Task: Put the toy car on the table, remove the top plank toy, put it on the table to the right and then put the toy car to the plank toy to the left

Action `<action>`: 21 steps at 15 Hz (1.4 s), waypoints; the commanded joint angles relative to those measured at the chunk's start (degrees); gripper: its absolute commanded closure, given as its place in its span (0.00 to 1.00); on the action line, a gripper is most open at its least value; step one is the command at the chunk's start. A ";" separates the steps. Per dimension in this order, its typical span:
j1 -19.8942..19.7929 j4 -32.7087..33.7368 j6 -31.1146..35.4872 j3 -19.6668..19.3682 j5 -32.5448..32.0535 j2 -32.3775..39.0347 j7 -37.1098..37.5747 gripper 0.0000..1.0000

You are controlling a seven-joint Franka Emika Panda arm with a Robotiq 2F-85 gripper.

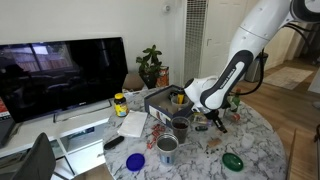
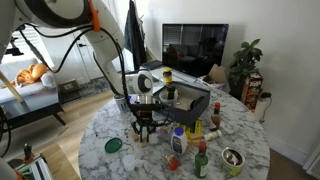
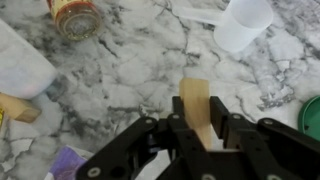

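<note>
My gripper [image 3: 197,112] is shut on a light wooden plank toy [image 3: 194,100], held on edge just above the white marble-look table [image 3: 130,70]. In both exterior views the gripper [image 1: 218,122] [image 2: 145,128] hangs low over the table [image 1: 255,140] [image 2: 105,120], next to the clutter in its middle. The plank is just visible between the fingers in the second of those views. I cannot pick out the toy car in any view. Another wooden piece [image 3: 20,108] lies at the left edge of the wrist view.
Near the gripper are a small glass jar [image 3: 75,15], a white cup [image 3: 243,20] and a green lid [image 3: 312,115] [image 1: 232,160] [image 2: 113,145]. On the table are a metal cup [image 1: 167,148], a dark cup [image 1: 181,125], a blue lid [image 1: 135,160] and bottles [image 2: 178,142]. A TV [image 1: 60,70] stands behind.
</note>
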 commanded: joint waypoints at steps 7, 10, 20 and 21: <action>1.05 -0.92 3.62 -0.64 -4.09 -2.96 0.35 0.06; 0.28 -0.64 7.55 0.08 -3.13 -3.68 -0.30 0.00; -0.77 -1.60 22.32 0.21 -2.75 -1.27 -5.54 0.08; -0.83 -1.58 23.05 0.23 -2.63 -0.96 -5.95 0.14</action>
